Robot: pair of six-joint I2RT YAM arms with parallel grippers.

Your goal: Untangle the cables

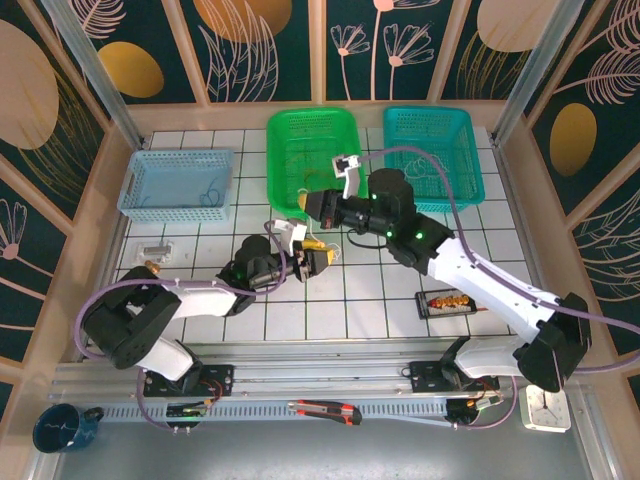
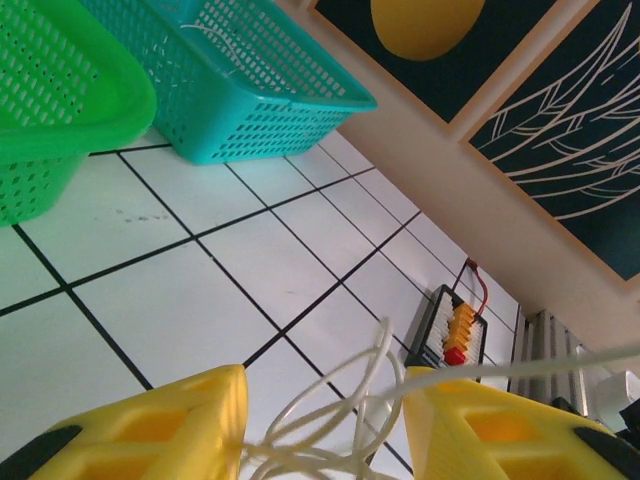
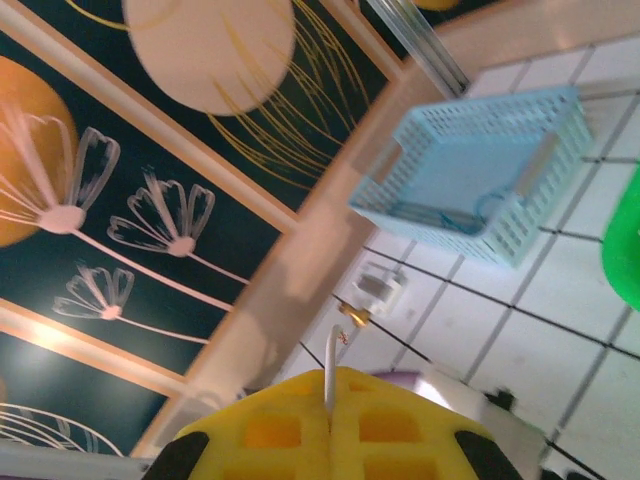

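**Right gripper point(image 3: 330, 385) clenched on thin whitish cable point(image 3: 330, 360); left jaws stand apart around loops**

Yellow padded fingers of the right gripper press together at the bottom of the right wrist view, a short length of the cable rising straight out of the seam between them. In the left wrist view, the left gripper point(image 2: 322, 392) sits along the bottom edge with its two yellow fingers point(image 2: 150, 430) parted; tangled loops of whitish wire point(image 2: 388, 350) lie in the gap, and one strand runs off to the right edge of the frame. Whether these loops belong to the clamped cable cannot be told.

From above, both grippers meet near the centre of the white tiled table point(image 1: 390, 290), just below a green plastic mesh basket point(image 1: 310, 130). A teal mesh basket point(image 1: 432, 120) stands beside it at upper right, and a light-blue mesh basket point(image 1: 178, 160) at upper left holds a coiled blue wire point(image 3: 450, 215). A black tray of yellow and red connectors point(image 1: 452, 303) rests at lower right.
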